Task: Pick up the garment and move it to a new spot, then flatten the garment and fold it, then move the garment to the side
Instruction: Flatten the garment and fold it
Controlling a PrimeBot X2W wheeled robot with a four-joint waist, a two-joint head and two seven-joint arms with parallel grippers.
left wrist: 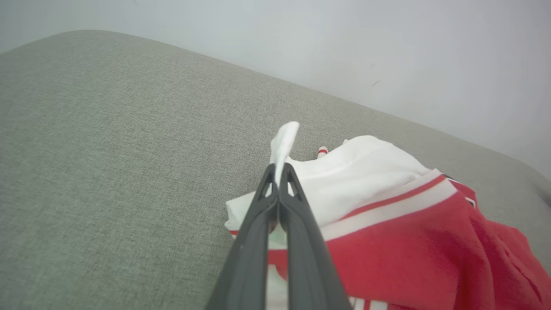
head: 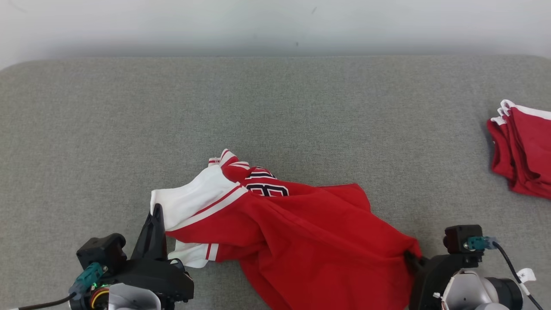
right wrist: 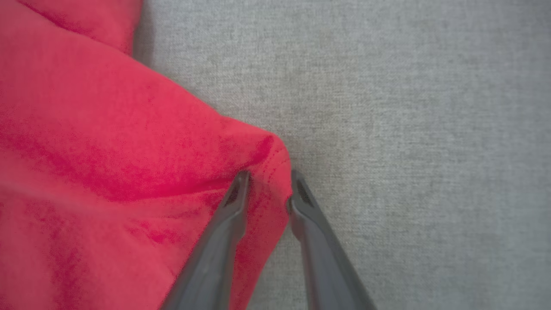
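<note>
Left gripper (head: pixel 157 211) jaws clamped on white edge of garment (head: pixel 301 232); right gripper (right wrist: pixel 270 176) jaws apart astride red corner. Garment lay crumpled; flattening, folding, side move pending.

Dark jaws; teal plugs (head: pixel 88 275) (black cables (head: pixel 510 262))

The garment (head: pixel 292 232) lies on the table's (head: pixel 275 107) near side, between the left gripper (head: pixel 157 211) and right gripper (right wrist: pixel 269 181). A pile (head: pixel 523 155), maybe folded clothes, lies well apart on the right.
</note>
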